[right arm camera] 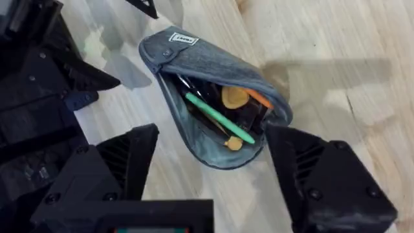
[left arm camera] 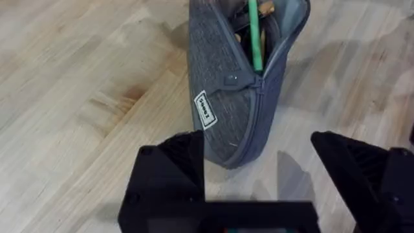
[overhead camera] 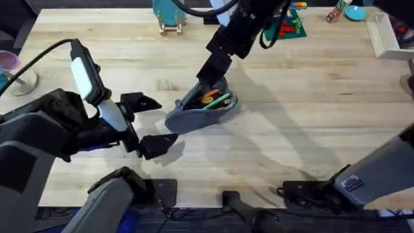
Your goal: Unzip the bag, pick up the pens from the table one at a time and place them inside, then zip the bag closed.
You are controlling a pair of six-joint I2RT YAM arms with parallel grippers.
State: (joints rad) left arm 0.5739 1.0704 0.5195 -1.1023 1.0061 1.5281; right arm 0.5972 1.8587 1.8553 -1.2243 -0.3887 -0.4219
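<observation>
— Blue-grey fabric zip pouch (overhead camera: pixel 200 111): you see it mid-table on the light wood-plank tabletop (overhead camera: pixel 310 116), unzipped, a slim green pen (right arm camera: pixel 218 119) and an orange one (right arm camera: pixel 259 98) inside.

— And your grippers?

— Left gripper (overhead camera: pixel 150 123) spread wide, just left of it; right gripper (right arm camera: pixel 213 175) spread wide above it, both empty.

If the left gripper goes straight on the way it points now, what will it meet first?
Most likely the closed end of the bag: it lies directly ahead of the left gripper, whose open jaws stand apart from it. Depth is unclear.
</observation>
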